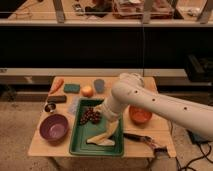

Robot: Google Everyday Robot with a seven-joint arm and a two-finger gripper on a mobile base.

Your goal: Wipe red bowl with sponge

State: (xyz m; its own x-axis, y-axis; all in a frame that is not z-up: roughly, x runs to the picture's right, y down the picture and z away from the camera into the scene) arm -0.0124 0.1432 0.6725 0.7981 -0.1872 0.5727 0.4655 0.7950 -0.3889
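The gripper (101, 111) is hanging over the far part of the green tray (80, 144), just beside a dark bunch of grapes (90, 117). Whether it is open or closed cannot be told. A banana (102, 137) is lying in the tray's near half. The red bowl (140, 115) is sitting on the tabletop (42, 145) just right of the tray, partly under the arm. The sponge (71, 88) is lying at the far side, well apart from the red bowl, between a carrot (56, 85) and an orange fruit (87, 91). A purple bowl (54, 127) is sitting left of the tray.
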